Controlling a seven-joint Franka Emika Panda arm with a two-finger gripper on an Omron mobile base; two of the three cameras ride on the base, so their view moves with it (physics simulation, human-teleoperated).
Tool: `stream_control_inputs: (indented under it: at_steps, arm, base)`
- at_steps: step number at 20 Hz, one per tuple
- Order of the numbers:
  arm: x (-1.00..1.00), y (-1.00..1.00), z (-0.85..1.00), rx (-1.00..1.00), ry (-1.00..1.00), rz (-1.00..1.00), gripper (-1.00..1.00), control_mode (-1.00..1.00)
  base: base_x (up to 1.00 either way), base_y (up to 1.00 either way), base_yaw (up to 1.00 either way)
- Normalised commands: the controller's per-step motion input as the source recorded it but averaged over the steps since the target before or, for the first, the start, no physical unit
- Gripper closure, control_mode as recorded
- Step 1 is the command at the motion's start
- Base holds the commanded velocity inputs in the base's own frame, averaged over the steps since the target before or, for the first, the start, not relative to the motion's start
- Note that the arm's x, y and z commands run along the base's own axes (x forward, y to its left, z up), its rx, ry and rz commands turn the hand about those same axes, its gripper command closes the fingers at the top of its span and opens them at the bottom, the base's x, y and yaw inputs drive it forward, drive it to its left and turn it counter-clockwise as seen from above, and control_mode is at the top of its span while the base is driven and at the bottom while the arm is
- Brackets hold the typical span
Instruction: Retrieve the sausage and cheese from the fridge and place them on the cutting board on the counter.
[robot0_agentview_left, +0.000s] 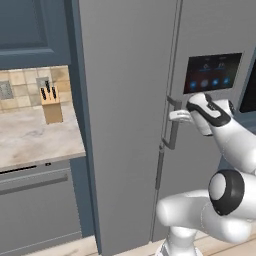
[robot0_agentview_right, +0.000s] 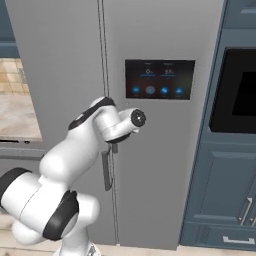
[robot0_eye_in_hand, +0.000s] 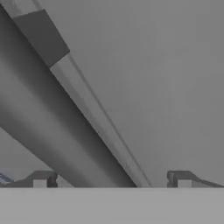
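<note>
The fridge (robot0_agentview_left: 125, 90) is a tall light-grey unit with both doors shut, so the sausage and cheese are hidden. My gripper (robot0_agentview_left: 177, 116) is open at the vertical grey bar handle (robot0_agentview_left: 173, 131) of the right door. In the hand view the handle (robot0_eye_in_hand: 65, 118) runs diagonally between my spread fingertips (robot0_eye_in_hand: 41, 180), and the gripper (robot0_eye_in_hand: 111, 180) straddles it without closing. From the right base view my hand covers the fingers just above the handle (robot0_agentview_right: 106, 172). The beige counter (robot0_agentview_left: 30, 135) lies to the fridge's left. The cutting board is out of view.
A tan knife block (robot0_agentview_left: 51, 105) stands on the counter near the fridge's side. A dark touch panel (robot0_agentview_right: 159, 79) sits on the right door. A black built-in oven (robot0_agentview_right: 239, 90) and dark blue cabinets (robot0_agentview_right: 220, 190) flank the fridge on the right.
</note>
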Motion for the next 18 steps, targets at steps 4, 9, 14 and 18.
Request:
stream_control_inputs:
  at_steps: [4,9,14,18]
  arm:
    - [0.56,0.21,0.00,0.00,0.04,0.00,1.00,-1.00]
    - [0.13,0.00,-0.06,0.01,0.01,-0.03,1.00,-1.00]
    - [-0.16,-0.19,-0.13,0.00,0.00,-0.05,1.00,-1.00]
    - [-0.42,-0.39,-0.12,0.00,0.00,-0.07,1.00,-1.00]
  base:
    - [0.00,0.00,0.00]
    - [0.00,0.00,0.00]
    - [0.00,0.00,0.00]
    - [0.00,0.00,0.00]
